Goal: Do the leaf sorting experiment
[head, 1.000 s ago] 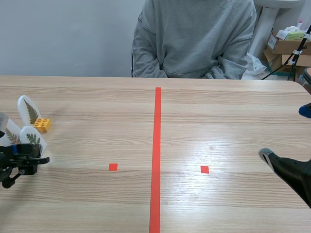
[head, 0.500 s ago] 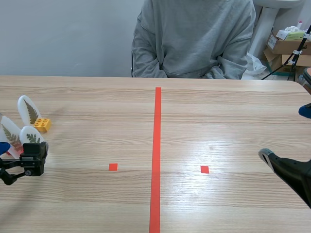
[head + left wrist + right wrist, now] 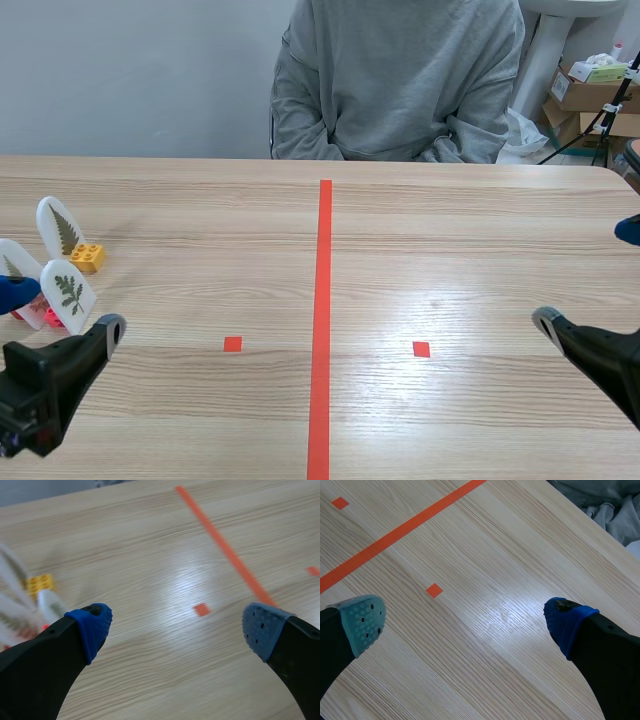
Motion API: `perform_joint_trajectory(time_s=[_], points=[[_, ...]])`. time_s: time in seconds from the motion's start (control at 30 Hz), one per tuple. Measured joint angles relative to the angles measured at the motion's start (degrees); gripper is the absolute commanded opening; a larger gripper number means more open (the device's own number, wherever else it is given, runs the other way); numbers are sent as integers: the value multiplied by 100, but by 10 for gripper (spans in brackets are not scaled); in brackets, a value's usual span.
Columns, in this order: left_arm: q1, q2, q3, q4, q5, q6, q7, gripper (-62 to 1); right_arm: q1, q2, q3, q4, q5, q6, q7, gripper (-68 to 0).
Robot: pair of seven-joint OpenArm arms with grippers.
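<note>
Well over at the left edge of the table (image 3: 450, 250) stand three white cards, each bearing a pressed leaf. The nearest card (image 3: 68, 293) is upright in a pink block (image 3: 48, 318). The far card (image 3: 58, 226) stands just beside a yellow block (image 3: 87, 258), and the third card (image 3: 10, 262) is at the very edge, partly hidden. All three are already standing and the left gripper is drawing away, so the task looks about done. The left gripper (image 3: 178, 626) is raised in front of the cards, its fingers spread wide with nothing between them. In the scene view its blue fingertip (image 3: 15, 293) lies across the middle of the third card, and whether it touches cannot be told. The right gripper (image 3: 466, 622) is well apart from the cards on the other side of the tape line (image 3: 322, 300), likewise spread wide and empty over bare wood. A person (image 3: 400, 80) sits across the table. The main risk is probably a toppled card: they are thin, stand on small bases and crowd together, so a wide finger swinging in from the side could knock one over or push it into its neighbour. Closing around the group could also pinch two cards at once or catch the block instead of the card. The wrist view shows the cards only as a blur beside one finger, so aiming from it would be unsure.
</note>
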Motion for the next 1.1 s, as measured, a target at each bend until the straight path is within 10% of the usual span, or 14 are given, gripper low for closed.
perform_joint_trajectory(time_s=[0.57,1.1], points=[[979,-603,0,1541,-1082,-879,752,-15,-337,-573,0,0,44,1049,297,4],[962,-603,-2,1626,-1174,-881,861,-15,-334,-570,0,0,46,1038,273,4]])
